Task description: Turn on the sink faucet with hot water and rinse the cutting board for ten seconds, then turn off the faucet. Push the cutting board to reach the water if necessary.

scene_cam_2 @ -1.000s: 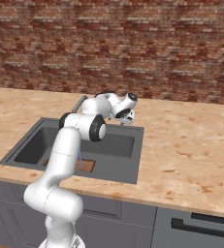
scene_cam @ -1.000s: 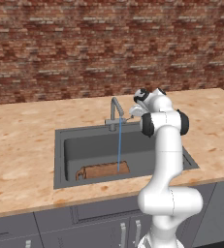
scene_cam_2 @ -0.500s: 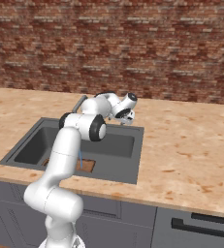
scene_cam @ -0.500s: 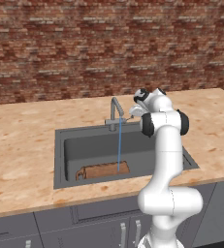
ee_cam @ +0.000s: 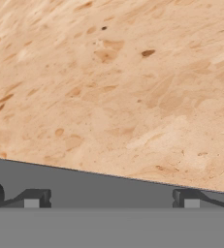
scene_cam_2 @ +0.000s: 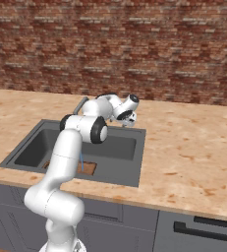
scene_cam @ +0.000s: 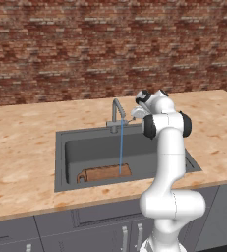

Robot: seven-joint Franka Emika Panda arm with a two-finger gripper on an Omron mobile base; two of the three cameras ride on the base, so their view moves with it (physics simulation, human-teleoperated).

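Nothing is seen to have moved since the earlier frames: the arm, the stream and the board are placed as before. The gripper is held just right of the sink faucet, above the back rim of the sink, and its jaws are spread wide with nothing between them. In the hand view the two dark fingertips are set far apart over a grey rim strip, with the speckled tan countertop beyond.

The view into the basin from the right base camera is partly blocked by the robot's own white forearm, so that only a corner of the cutting board is shown there. A red brick wall is seen behind the counter, and grey cabinet fronts below it.

Within the sink, the cutting board is laid flat along the front wall, handle end to the left. The water is seen as a thin blue line dropping from the spout onto the board's right part.
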